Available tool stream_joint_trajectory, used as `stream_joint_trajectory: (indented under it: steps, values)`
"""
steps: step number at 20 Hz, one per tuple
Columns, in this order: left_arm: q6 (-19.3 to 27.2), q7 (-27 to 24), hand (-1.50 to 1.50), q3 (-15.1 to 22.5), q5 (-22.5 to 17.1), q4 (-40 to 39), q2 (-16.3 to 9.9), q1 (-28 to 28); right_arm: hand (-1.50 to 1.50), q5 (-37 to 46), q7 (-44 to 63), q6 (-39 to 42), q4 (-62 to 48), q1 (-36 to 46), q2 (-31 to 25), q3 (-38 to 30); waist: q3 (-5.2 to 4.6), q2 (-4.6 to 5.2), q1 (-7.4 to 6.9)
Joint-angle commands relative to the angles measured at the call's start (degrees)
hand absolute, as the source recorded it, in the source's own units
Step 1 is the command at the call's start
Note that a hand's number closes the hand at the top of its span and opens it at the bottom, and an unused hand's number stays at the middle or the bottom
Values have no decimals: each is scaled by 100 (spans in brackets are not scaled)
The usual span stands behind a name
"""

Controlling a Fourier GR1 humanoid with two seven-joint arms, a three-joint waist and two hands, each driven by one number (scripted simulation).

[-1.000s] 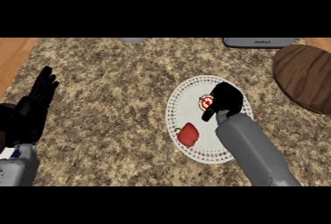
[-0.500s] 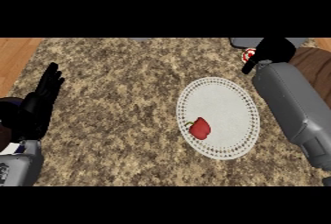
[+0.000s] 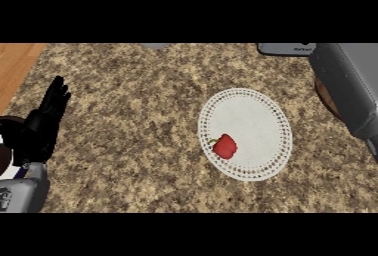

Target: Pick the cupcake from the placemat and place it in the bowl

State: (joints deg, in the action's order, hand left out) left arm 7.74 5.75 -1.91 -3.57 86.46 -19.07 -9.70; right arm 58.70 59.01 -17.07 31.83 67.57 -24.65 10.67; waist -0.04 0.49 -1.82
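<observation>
A speckled granite counter (image 3: 133, 130) fills the view. The grey right forearm (image 3: 348, 85) is seen at the right edge; its hand and the cupcake are hidden. A round, lace-edged white placemat (image 3: 255, 117) carries a glossy red pepper (image 3: 224, 146). The black left hand (image 3: 46, 120) rests at the left, fingers straight.

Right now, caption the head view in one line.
Red pepper alone on the white placemat; left hand resting open at the counter's left.

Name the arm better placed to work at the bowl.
Right. Its forearm reaches over the bowl at the counter's right side. The left hand rests open at the far left, beyond the placemat.
</observation>
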Motion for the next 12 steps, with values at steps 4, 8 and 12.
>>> stream_joint_trajectory:
  steps: [4, 8, 12]
  values:
    - [-50, 250, 0, -19, 38, 255, -29, 97, 150, 40, -12, -723, -154, -96, -423, -528, 7, -30, 77]
    - [-45, 254, 0, -66, 83, 321, -50, 63, 150, -314, -797, -1336, -519, -427, -677, -1054, 12, 2, 26]
    - [-62, 39, 0, -154, 105, 25, 21, -47, 150, -546, -1509, -1671, -869, -630, -841, -1392, 9, 10, 45]
